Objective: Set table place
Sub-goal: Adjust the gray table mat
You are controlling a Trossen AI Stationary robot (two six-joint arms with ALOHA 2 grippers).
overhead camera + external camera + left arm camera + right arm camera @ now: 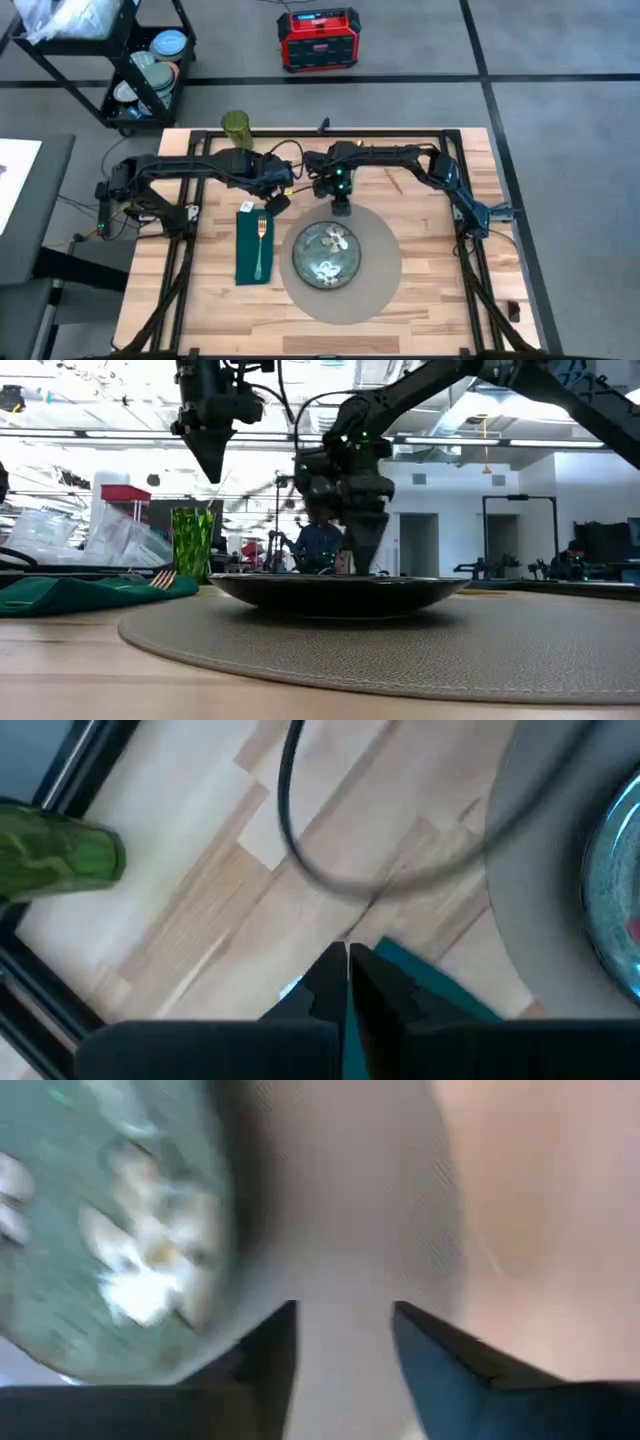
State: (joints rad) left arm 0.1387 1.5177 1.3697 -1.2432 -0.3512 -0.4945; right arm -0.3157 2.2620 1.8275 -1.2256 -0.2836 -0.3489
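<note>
Light striped wood makes up the counter point(420, 290), and on it lies the round grey-beige placemat point(375, 240), set toward the middle. A green patterned plate point(326, 255) sits on the placemat, a little left of its middle. Just left of the placemat lies a dark green napkin point(247, 255) with a fork point(261, 245) lying along it. A green glass point(236, 128) stands at the counter's far edge, well apart from the napkin.

The right tool point(341, 207) hangs over the far rim of the placemat, just beyond the plate; its 2 fingers point(440, 1360) are spread apart with nothing between them. The left tool point(277, 201) is raised above the counter near the far end of the napkin, its 2 fingers point(325, 982) pressed together and gripping nothing.

Beyond the counter stand a black shelf cart point(150, 60) with stacked dishes and a red and black box point(319, 40) on the floor.
</note>
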